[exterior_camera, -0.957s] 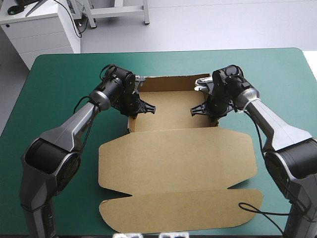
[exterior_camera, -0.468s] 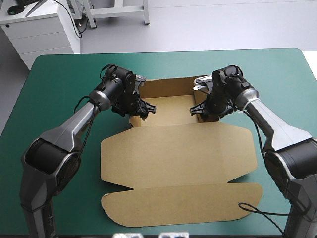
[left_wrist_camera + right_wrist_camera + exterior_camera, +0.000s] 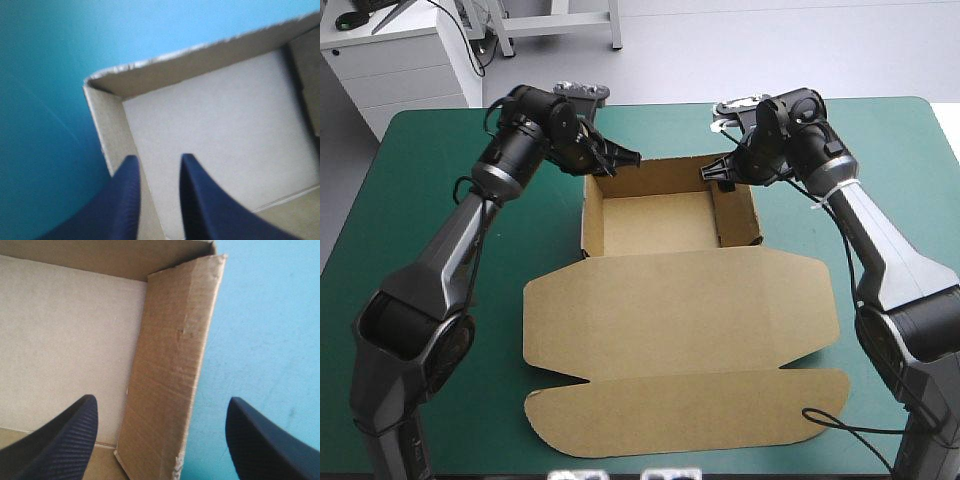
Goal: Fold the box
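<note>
Box [image 3: 670, 300], one open tray, sits under left gripper [image 3: 626, 158] and right gripper [image 3: 713, 172].

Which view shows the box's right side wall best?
Right wrist view: the right side wall stands close, ahead of the open right claw. High view shows it small; left wrist view catches only a sliver.

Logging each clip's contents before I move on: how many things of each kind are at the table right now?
box, brown, walls up and lid flat: 1
grippers with black fingers: 2 (left gripper, right gripper)
table with teal-green cover: 1
Total: 4
</note>
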Action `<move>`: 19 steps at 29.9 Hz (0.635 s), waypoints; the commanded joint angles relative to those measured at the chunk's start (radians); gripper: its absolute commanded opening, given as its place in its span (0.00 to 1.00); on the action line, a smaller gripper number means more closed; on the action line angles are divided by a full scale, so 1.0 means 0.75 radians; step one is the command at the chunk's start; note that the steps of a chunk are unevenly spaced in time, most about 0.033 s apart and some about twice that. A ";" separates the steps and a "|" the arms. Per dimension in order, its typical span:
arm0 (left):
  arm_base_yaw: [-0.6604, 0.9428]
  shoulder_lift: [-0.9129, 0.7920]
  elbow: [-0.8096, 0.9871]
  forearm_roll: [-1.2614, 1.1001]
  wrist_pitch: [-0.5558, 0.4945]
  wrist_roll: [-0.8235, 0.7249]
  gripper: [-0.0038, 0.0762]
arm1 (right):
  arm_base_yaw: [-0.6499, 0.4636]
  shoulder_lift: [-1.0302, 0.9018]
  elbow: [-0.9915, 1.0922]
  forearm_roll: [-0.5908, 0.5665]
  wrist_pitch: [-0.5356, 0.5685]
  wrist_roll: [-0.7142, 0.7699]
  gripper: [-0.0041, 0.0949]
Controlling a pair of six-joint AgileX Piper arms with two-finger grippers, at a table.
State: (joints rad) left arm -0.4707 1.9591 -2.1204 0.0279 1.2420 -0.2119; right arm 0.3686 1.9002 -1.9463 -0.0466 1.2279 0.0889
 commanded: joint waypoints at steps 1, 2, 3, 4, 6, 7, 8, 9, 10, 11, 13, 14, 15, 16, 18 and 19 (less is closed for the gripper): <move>-0.003 -0.197 -0.096 -0.005 0.061 0.005 0.05 | -0.010 -0.098 -0.059 -0.023 0.028 0.007 0.71; -0.003 -0.232 -0.096 -0.005 0.061 0.005 0.04 | -0.010 -0.101 -0.059 -0.019 0.028 0.010 0.71; -0.003 -0.268 -0.090 -0.007 0.061 0.005 0.04 | -0.010 -0.107 -0.059 -0.019 0.028 0.014 0.71; -0.003 -0.304 -0.088 -0.009 0.061 0.005 0.04 | -0.010 -0.116 -0.059 -0.012 0.028 0.014 0.71; -0.013 -0.373 -0.079 -0.009 0.061 0.010 0.04 | -0.010 -0.126 -0.059 0.016 0.028 0.000 0.71; -0.013 -0.414 -0.070 -0.009 0.061 0.030 0.04 | -0.010 -0.133 -0.059 0.016 0.028 -0.013 0.71; -0.015 -0.447 -0.064 -0.018 0.061 0.050 0.04 | -0.010 -0.140 -0.059 0.010 0.028 -0.013 0.71; -0.023 -0.489 -0.058 -0.037 0.061 0.074 0.04 | -0.010 -0.147 -0.059 0.006 0.028 -0.011 0.71; -0.032 -0.533 -0.050 -0.048 0.061 0.090 0.04 | -0.010 -0.153 -0.059 0.004 0.028 -0.011 0.71; -0.041 -0.577 -0.037 -0.058 0.061 0.107 0.04 | -0.010 -0.154 -0.059 0.001 0.028 -0.011 0.71; -0.063 -0.671 0.003 -0.064 0.061 0.138 0.04 | -0.010 -0.159 -0.059 0.001 0.028 -0.011 0.71; -0.078 -0.709 0.027 -0.062 0.061 0.141 0.04 | -0.010 -0.159 -0.059 0.001 0.028 -0.011 0.71; -0.092 -0.759 0.065 -0.058 0.061 0.149 0.04 | -0.010 -0.159 -0.056 0.001 0.028 -0.011 0.71; -0.102 -0.808 0.109 -0.062 0.061 0.159 0.04 | -0.010 -0.159 -0.054 0.001 0.028 -0.011 0.71; -0.117 -0.901 0.205 -0.101 0.061 0.166 0.04 | -0.010 -0.159 -0.041 -0.009 0.028 -0.011 0.71; -0.122 -0.956 0.266 -0.128 0.061 0.178 0.04 | -0.010 -0.159 -0.029 -0.023 0.028 -0.013 0.71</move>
State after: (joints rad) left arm -0.5452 1.3515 -1.9917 -0.0256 1.2511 -0.0953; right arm 0.3686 1.8411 -1.9588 -0.0403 1.2472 0.0908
